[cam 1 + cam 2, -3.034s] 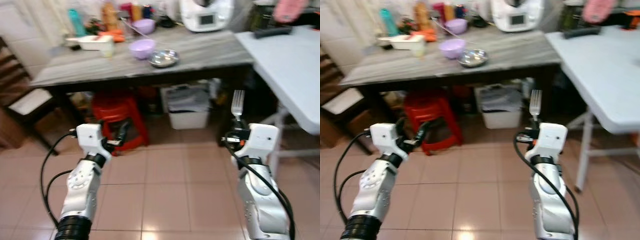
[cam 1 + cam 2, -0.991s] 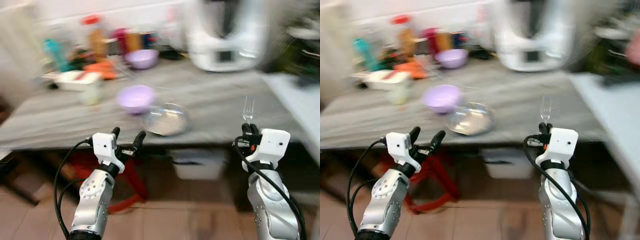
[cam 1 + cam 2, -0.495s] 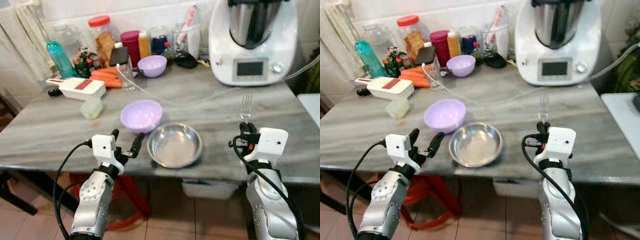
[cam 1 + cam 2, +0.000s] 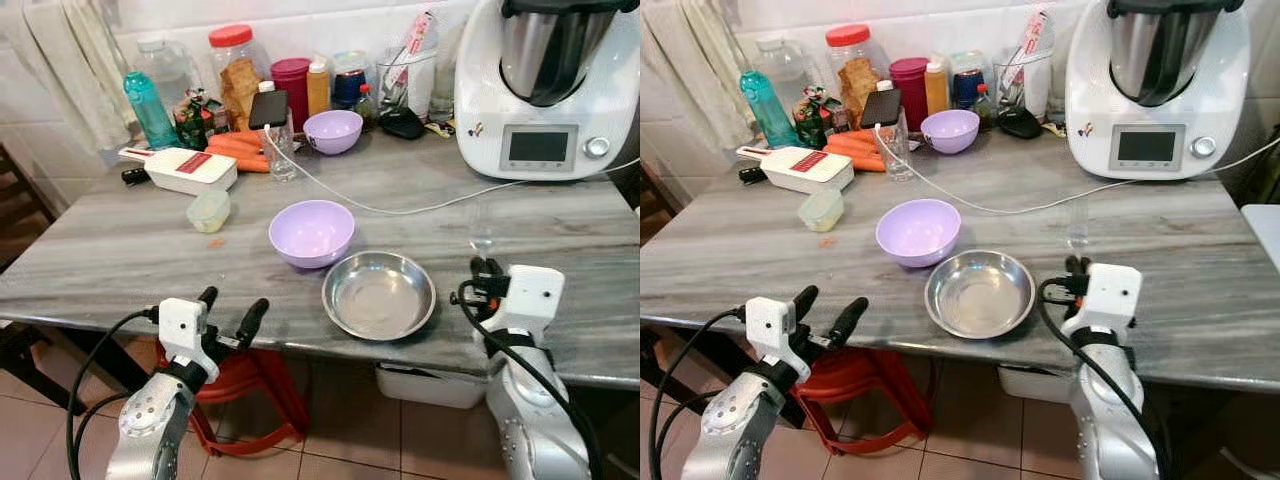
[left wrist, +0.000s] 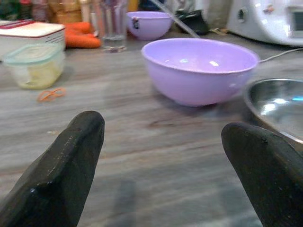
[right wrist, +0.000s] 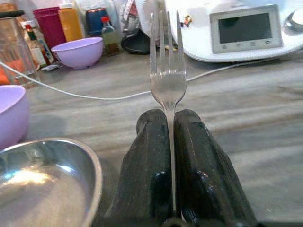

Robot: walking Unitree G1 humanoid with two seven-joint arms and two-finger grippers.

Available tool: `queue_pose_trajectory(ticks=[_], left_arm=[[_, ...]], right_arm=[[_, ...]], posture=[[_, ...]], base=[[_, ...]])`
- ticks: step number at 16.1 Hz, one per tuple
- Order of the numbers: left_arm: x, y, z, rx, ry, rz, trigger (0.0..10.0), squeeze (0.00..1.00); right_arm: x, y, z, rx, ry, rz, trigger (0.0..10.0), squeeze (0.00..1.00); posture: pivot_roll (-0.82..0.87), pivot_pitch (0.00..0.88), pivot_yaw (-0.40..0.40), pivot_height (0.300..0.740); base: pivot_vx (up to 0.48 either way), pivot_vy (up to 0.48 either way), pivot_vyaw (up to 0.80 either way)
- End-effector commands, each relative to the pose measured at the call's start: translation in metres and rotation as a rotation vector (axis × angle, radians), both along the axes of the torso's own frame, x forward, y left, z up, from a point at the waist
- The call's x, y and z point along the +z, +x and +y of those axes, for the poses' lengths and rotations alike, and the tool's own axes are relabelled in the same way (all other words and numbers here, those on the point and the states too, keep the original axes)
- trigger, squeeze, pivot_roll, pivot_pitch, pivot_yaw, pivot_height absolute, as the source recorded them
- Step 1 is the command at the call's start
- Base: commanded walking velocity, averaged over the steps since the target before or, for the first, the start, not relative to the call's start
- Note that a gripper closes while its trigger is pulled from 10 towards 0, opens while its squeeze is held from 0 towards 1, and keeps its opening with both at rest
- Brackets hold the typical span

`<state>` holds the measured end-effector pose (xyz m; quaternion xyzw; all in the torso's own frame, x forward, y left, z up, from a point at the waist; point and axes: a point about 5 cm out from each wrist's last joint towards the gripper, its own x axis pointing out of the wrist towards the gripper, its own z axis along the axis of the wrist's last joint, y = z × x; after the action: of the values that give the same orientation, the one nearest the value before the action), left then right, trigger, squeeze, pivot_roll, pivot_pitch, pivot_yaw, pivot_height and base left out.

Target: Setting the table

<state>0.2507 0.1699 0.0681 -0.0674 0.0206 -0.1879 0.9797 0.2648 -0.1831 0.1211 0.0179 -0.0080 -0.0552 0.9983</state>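
Note:
A round steel plate (image 4: 378, 295) lies near the front edge of the grey marble table (image 4: 110, 260), with a purple bowl (image 4: 311, 232) just behind it. My right gripper (image 4: 485, 268) hovers at the table edge right of the plate. It is shut on a silver fork (image 6: 167, 80), which lies about level with its tines forward. My left gripper (image 4: 228, 313) is open and holds nothing, in front of the table edge and left of the plate. In the left wrist view its fingers (image 5: 71, 165) frame the purple bowl (image 5: 201, 68) and the plate's rim (image 5: 277, 104).
A white kitchen machine (image 4: 545, 90) stands at the back right, its cable (image 4: 400, 208) trailing across the table. Jars, bottles, a second purple bowl (image 4: 333, 131), carrots (image 4: 235, 150), a white slicer (image 4: 185, 168) and a small tub (image 4: 208, 210) crowd the back left. A red stool (image 4: 245, 385) sits underneath.
I have walked up to the table, so it has grown and sharpened in view. The right gripper still holds the fork about level; the left stays open.

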Motion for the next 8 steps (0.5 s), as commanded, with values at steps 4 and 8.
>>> queue_pose_trajectory(ticks=[4,8], left_arm=[[0.005,-0.005,-0.004,-0.151,-0.023,0.005,10.0,0.00],[0.003,-0.010,-0.010,-0.247,-0.024,0.026,10.0,0.00]], right_arm=[[-0.007,0.004,0.001,-0.007,0.044,0.072,10.0,0.00],[-0.020,0.009,0.001,-0.009,0.104,0.176,10.0,0.00]], posture=[[-0.11,0.021,0.122,0.740],[-0.11,0.019,0.124,0.740]], base=[[0.000,0.000,0.00],[0.000,0.000,0.00]])
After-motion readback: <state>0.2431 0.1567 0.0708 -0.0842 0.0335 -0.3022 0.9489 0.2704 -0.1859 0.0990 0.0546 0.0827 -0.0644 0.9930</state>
